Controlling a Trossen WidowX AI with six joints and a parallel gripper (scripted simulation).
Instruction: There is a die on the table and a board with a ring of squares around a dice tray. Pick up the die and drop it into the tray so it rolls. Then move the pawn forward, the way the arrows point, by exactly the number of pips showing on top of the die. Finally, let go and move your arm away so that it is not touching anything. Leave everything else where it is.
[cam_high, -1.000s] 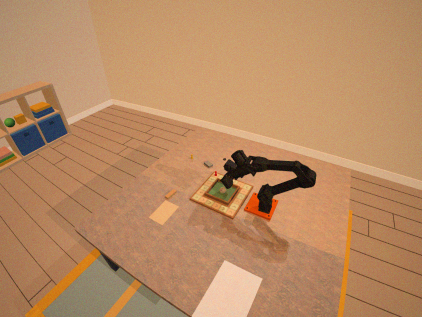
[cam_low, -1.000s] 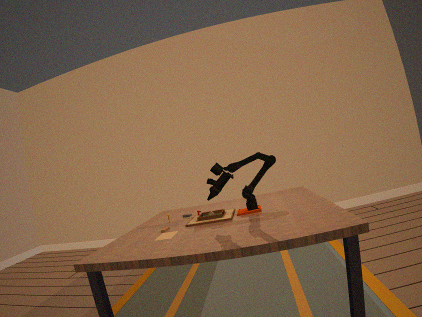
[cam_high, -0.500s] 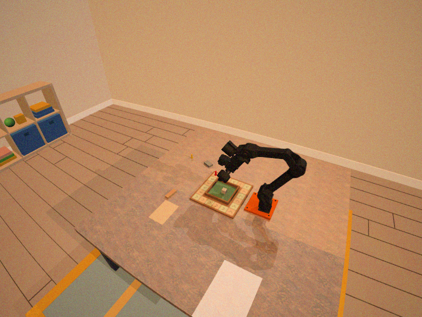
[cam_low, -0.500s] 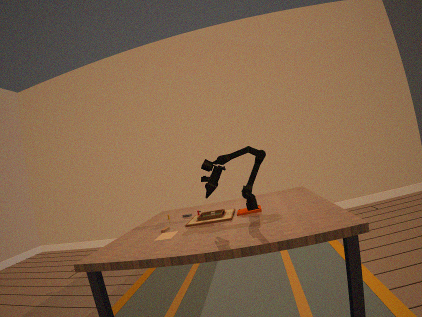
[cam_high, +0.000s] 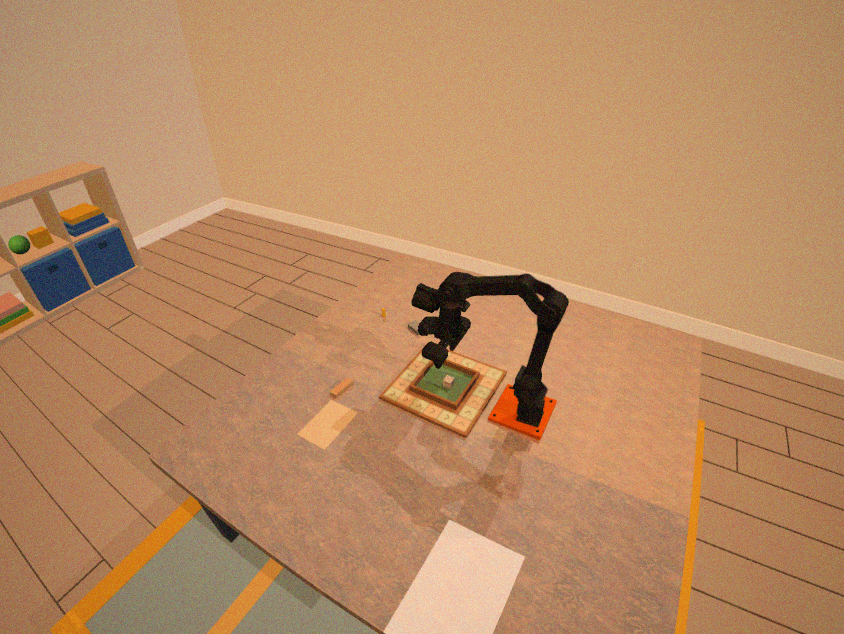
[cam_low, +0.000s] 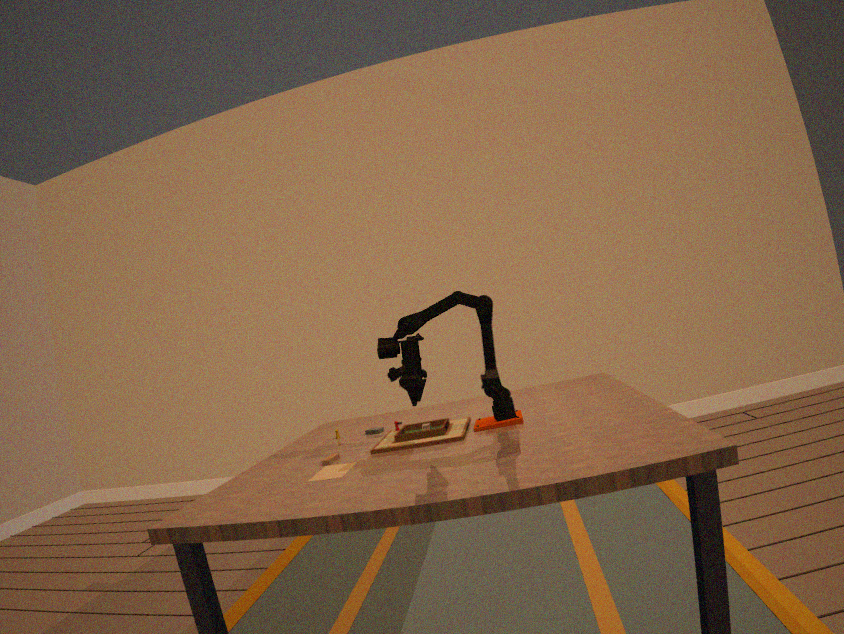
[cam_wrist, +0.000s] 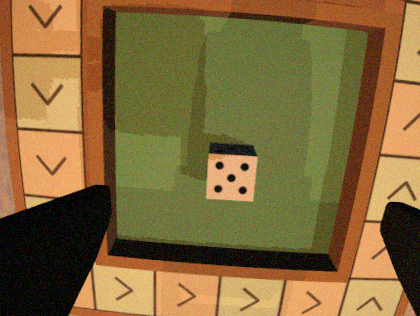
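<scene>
The pale die lies in the green-floored tray, with five pips on top. The tray is at the middle of the board, whose squares carry arrows. The red pawn stands on the board's far left part in the exterior view; it is hidden behind the arm in the top view and outside the wrist view. My gripper is open and empty, pointing down above the tray, its fingers wide on either side of the die in the wrist view.
A small yellow piece and a grey block are beyond the board. A wooden block and beige sheet lie left of it. A white sheet lies near the front edge.
</scene>
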